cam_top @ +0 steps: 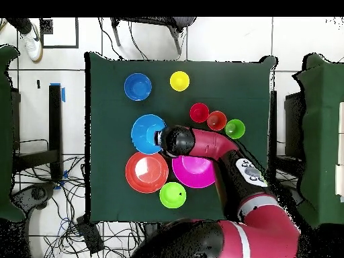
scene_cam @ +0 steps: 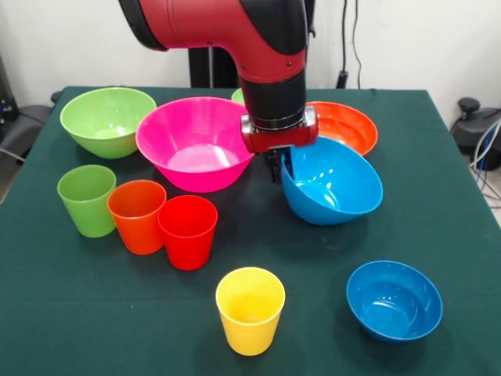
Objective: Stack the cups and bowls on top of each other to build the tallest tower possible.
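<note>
My gripper [scene_cam: 282, 166] is shut on the left rim of the big blue bowl [scene_cam: 333, 184], which is tilted with its opening towards the camera. In the overhead view the gripper [cam_top: 160, 138] sits at that bowl's [cam_top: 145, 133] edge. The big pink bowl [scene_cam: 196, 142] is just left of it and the wide orange bowl [scene_cam: 344, 125] is behind it. The small light-green bowl [scene_cam: 236, 95] peeks out behind the arm. The big light-green bowl [scene_cam: 108, 119] stands far left. The light-green [scene_cam: 86, 200], orange [scene_cam: 137, 215], red [scene_cam: 188, 231] and yellow [scene_cam: 250, 309] cups stand upright and apart. No pile shows.
The small blue bowl [scene_cam: 394, 300] stands at the front right. The table [scene_cam: 63, 313] has a dark green cloth. Chairs and cables lie around the table in the overhead view.
</note>
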Robot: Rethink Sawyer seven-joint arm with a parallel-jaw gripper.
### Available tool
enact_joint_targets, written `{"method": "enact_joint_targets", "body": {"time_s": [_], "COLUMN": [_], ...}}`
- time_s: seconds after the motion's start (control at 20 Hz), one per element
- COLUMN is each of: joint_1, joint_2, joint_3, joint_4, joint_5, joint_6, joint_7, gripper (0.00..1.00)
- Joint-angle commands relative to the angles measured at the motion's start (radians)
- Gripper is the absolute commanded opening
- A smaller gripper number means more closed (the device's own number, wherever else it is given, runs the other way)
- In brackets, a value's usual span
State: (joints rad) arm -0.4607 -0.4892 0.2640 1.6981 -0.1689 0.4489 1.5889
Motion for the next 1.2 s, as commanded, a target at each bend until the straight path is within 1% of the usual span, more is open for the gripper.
{"method": "enact_joint_targets", "body": {"time_s": [0.05,0.2,0.45,0.6,0.75,0.8,1.2], "joint_1": [-0.041,-0.067,-0.092,-0.09,-0.078,-0.079,-0.074], "joint_2": [0.001,0.006,-0.015,-0.012,-0.011,-0.01,-0.007], "joint_3": [0.104,0.112,0.135,0.142,0.134,0.138,0.141], "joint_4": [0.057,0.066,0.087,0.085,0.074,0.073,0.067], "joint_5": [-0.113,-0.141,-0.165,-0.181,-0.189,-0.194,-0.195], "joint_6": [0.03,0.022,0.027,0.02,0.041,0.045,0.042], "joint_7": [-0.106,-0.115,-0.11,-0.092,-0.076,-0.072,-0.059], "gripper": [0.0,0.0,0.0,0.0,0.0,1.0,1.0]}}
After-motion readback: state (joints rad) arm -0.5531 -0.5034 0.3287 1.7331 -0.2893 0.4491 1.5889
